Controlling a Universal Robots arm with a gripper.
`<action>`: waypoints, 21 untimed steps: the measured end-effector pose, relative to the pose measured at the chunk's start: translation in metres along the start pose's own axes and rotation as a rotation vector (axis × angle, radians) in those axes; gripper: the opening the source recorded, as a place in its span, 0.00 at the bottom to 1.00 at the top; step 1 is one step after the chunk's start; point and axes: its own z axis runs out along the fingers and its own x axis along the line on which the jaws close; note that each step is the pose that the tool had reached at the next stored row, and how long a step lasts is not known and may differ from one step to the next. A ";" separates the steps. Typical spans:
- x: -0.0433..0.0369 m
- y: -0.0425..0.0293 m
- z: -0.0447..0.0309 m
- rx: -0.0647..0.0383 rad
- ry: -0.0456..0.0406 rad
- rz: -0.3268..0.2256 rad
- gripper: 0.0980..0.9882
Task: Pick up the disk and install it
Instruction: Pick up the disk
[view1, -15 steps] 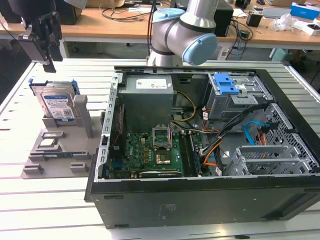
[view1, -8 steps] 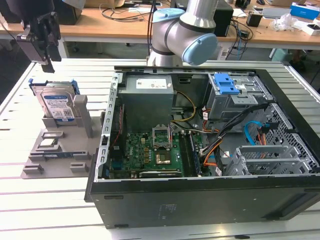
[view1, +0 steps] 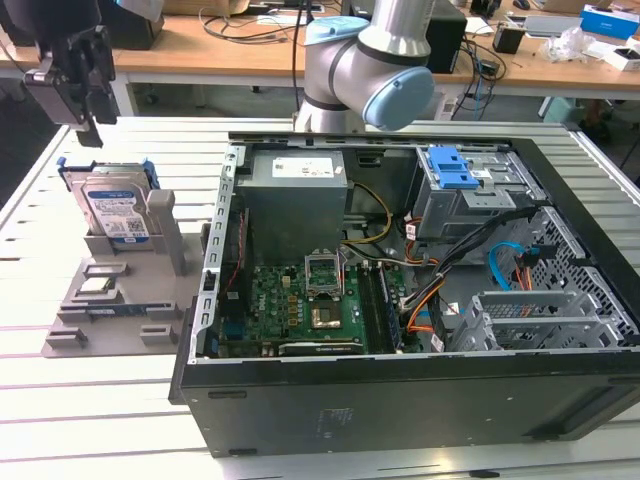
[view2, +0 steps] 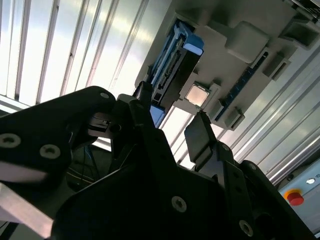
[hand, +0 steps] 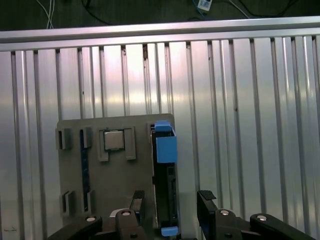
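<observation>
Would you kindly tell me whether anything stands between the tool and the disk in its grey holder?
Nothing visible does: the open tool hangs above the upright silver metal hard drive in its blue plastic frame, only air between.

We are in a robotics lab or test workshop.
We see a robot arm standing at a slatted aluminium tabletop. An opened computer case lies on it with its motherboard and wiring bared. Beside the case, a grey fixture stages loose parts, among them the disk standing upright. Behind run wooden desks strewn with cables and boxes, and the second wrist view catches a red stop button.
</observation>
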 end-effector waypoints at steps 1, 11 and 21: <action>0.0000 0.0008 0.0016 0.000 0.0000 0.000 0.50; 0.0002 0.0005 0.0186 0.000 0.0000 0.000 0.50; -0.0001 0.0103 0.0402 0.000 0.0000 -0.002 0.50</action>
